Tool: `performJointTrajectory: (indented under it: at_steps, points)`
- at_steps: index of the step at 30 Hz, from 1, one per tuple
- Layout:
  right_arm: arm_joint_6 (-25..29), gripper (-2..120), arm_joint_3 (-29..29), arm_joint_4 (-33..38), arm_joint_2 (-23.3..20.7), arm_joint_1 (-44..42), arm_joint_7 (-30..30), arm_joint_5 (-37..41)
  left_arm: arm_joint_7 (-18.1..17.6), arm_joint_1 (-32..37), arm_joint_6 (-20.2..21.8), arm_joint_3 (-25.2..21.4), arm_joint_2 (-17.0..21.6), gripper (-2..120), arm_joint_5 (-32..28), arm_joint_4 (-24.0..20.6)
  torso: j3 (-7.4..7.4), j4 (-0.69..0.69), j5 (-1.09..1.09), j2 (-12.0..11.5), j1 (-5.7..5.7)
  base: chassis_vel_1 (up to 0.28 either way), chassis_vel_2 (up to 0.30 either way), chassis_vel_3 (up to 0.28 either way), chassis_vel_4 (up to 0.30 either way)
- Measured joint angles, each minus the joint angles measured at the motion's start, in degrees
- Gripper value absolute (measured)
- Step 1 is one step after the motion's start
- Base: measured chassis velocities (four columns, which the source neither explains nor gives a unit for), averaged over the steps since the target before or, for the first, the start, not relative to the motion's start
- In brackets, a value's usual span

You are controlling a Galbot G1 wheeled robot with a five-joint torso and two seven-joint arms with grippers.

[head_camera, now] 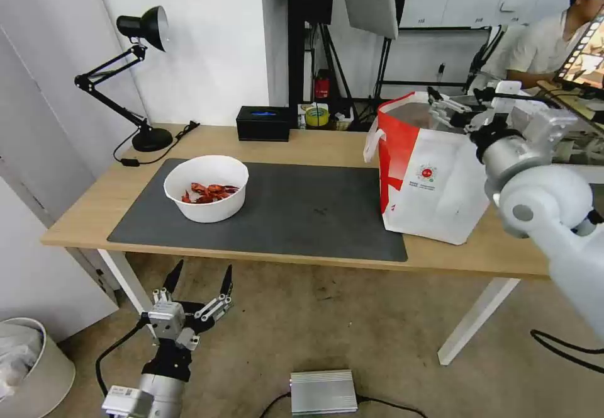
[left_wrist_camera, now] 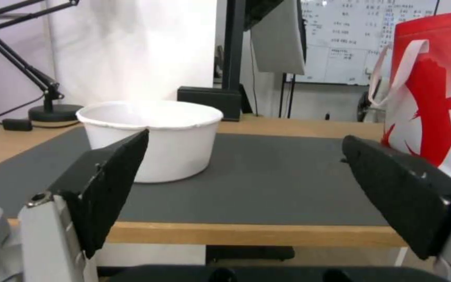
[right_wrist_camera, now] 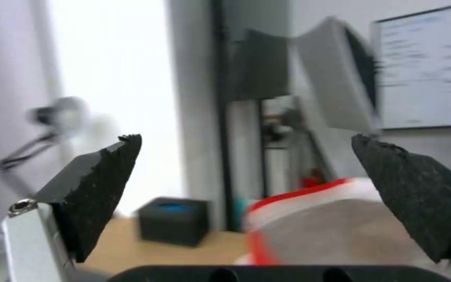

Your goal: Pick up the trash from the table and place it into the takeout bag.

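- Left hand (head_camera: pixel 200 279): low, in front of the worktop's near edge and above the level of its surface, over the floor. Its two dark fingers (head_camera: pixel 172 276) point toward the worktop and stand spread apart with nothing between them. The left wrist view confirms this: both pads (left_wrist_camera: pixel 112 184) are wide apart, and the worktop edge and bowl show through the gap.
- Floor: a grey metal box (head_camera: pixel 323 391) with a cable lies close to the robot; a white bin (head_camera: pixel 34 367) stands on the robot's left.
- Worktop (head_camera: pixel 314 147): light wood on white legs, with a large dark grey mat (head_camera: pixel 302 210) laid over its middle.
- White bowl (head_camera: pixel 206 187): upright on the left part of the mat, holding red crayfish shells (head_camera: pixel 211 192). It is well apart from the bag.
- Takeout bag (head_camera: pixel 428 179): upright on the right part of the worktop, its near left corner on the mat's right edge. The mouth is open, and a white handle (head_camera: pixel 372 141) hangs off the red side panel.
- Right hand (head_camera: pixel 443 106): raised above the bag's open mouth. In the right wrist view its pads (right_wrist_camera: pixel 100 184) stand wide apart and empty, with the bag's rim (right_wrist_camera: pixel 298 192) beyond them.
- Far edge of worktop: a black rectangular box (head_camera: pixel 263 122) at the back centre; a black desk lamp (head_camera: pixel 135 78) at the back left corner.
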Motion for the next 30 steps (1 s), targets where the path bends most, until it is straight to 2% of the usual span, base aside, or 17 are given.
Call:
performJointTrajectory:
  at_steps: [5,11,19,30]
  points:
    - [2.16,100,-0.92,4.83,-0.65,-4.32,-1.88,-0.96,0.01,-0.07,-0.36,-0.08,-0.02,100,-0.14,0.10,0.00,0.00,0.00,0.00,0.00,0.000,0.000,0.000,0.000]
    - [5.47,100,-2.02,8.56,0.13,-13.10,-2.13,-7.18,0.16,-0.17,-1.06,-0.28,-0.02,100,-0.07,0.33,0.00,0.01,0.00,0.00,0.00,0.000,0.000,0.000,0.000]
    - [11.57,100,-1.89,8.02,4.24,-29.24,-1.51,-20.89,0.79,-0.76,-2.01,-0.76,1.19,100,0.44,1.63,0.00,0.00,0.00,0.00,-0.01,0.000,0.000,0.000,0.000]
    - [16.12,100,-1.85,5.57,7.54,-40.27,0.65,-29.01,0.76,-1.43,-2.21,-0.54,1.42,100,0.09,2.43,0.00,0.00,0.00,0.00,-0.01,0.000,0.000,0.000,0.000]
